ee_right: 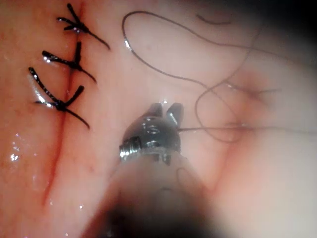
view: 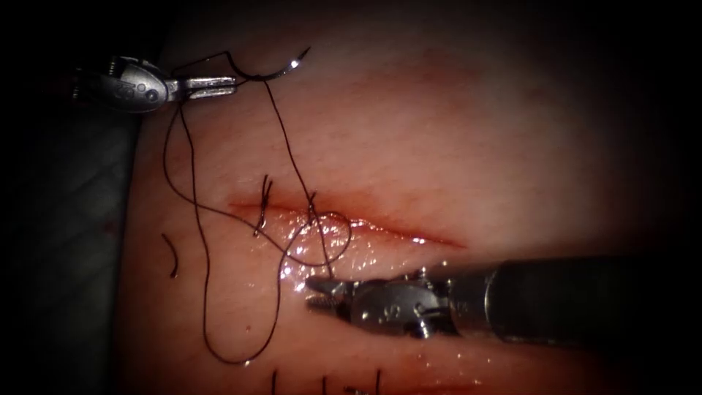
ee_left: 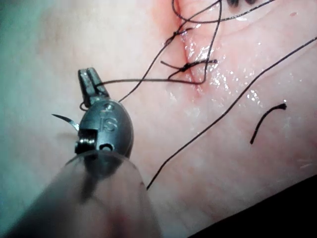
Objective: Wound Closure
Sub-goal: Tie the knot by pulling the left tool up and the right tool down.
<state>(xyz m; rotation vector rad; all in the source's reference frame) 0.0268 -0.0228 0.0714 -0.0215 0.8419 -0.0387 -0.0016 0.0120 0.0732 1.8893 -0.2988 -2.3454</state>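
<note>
Held clear of the pale glistening pork tissue (view: 453,146) near its upper left edge: thin curved steel needle (view: 281,72), hanging beside the left hand (view: 219,86), with the right hand's jaws parted near dark thread (view: 191,190) beside the red cut (view: 380,228).

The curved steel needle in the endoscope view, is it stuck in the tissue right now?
No, the curved steel needle is held clear of the pale pork tissue beside the left tool's jaws, far above the cut.

Endoscope edges dark; glare on wet tissue (view: 322,256); wrist-view shafts blurred.
</note>
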